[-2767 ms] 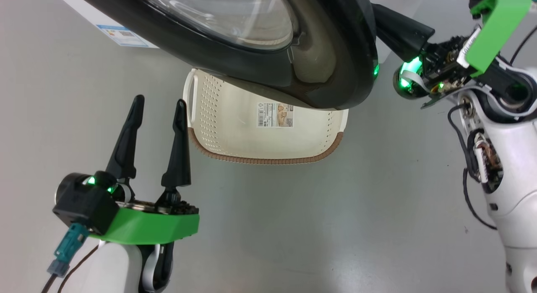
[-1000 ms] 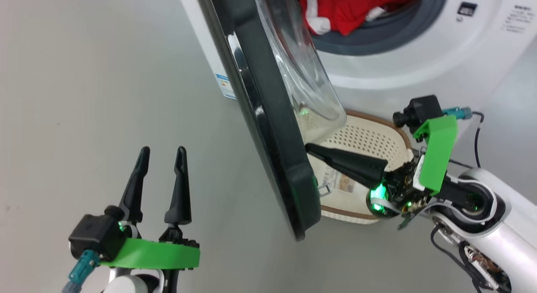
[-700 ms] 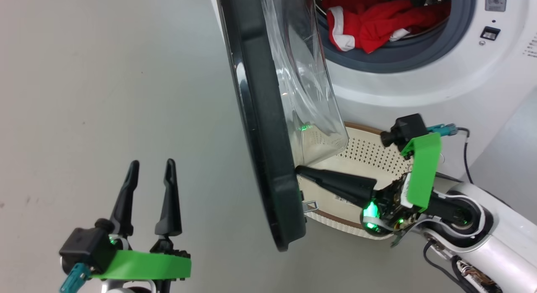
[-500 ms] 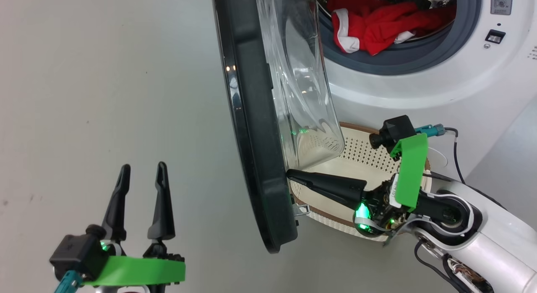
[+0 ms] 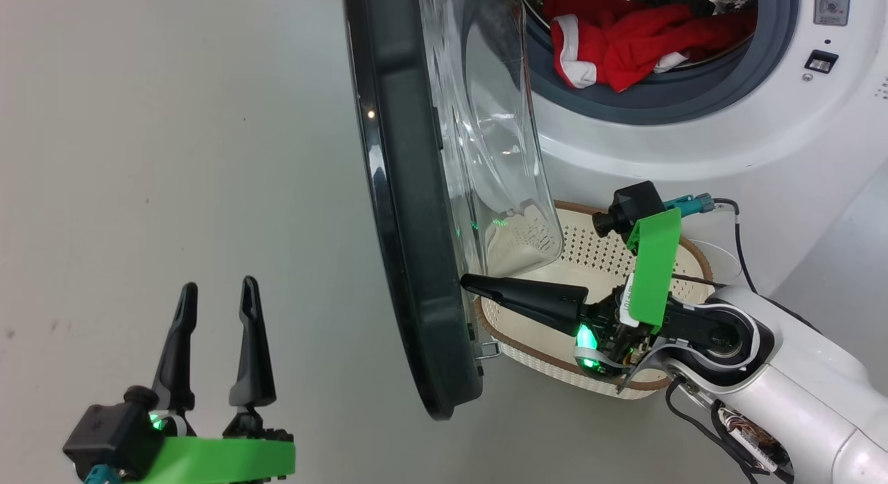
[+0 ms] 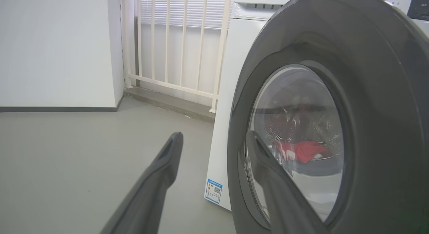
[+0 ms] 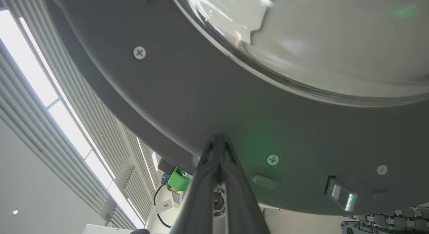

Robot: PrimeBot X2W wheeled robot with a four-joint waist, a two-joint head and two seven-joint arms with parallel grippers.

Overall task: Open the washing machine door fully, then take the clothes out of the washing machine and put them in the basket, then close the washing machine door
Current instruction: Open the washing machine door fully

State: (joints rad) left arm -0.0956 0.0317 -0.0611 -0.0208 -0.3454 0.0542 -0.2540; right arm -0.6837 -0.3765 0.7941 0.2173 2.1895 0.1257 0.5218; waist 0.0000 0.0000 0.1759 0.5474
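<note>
Nearest us, at seven o'clock in the head view, our left hand (image 5: pixel 218 284) stands spread wide and empty, well apart from the washing machine door (image 5: pixel 409 227). Further in, our right hand (image 5: pixel 466 282) has its fingers pressed together on nothing and points toward nine o'clock with its tip against the door's inner face; the door stands edge-on, long axis twelve to six, so we judge the right arm better placed to push it wider. Beyond, the basket (image 5: pixel 548 363) sits on the floor beneath the door's glass, and at one o'clock the clothes (image 5: pixel 617 44) lie inside the washing machine (image 5: pixel 694 151).
</note>
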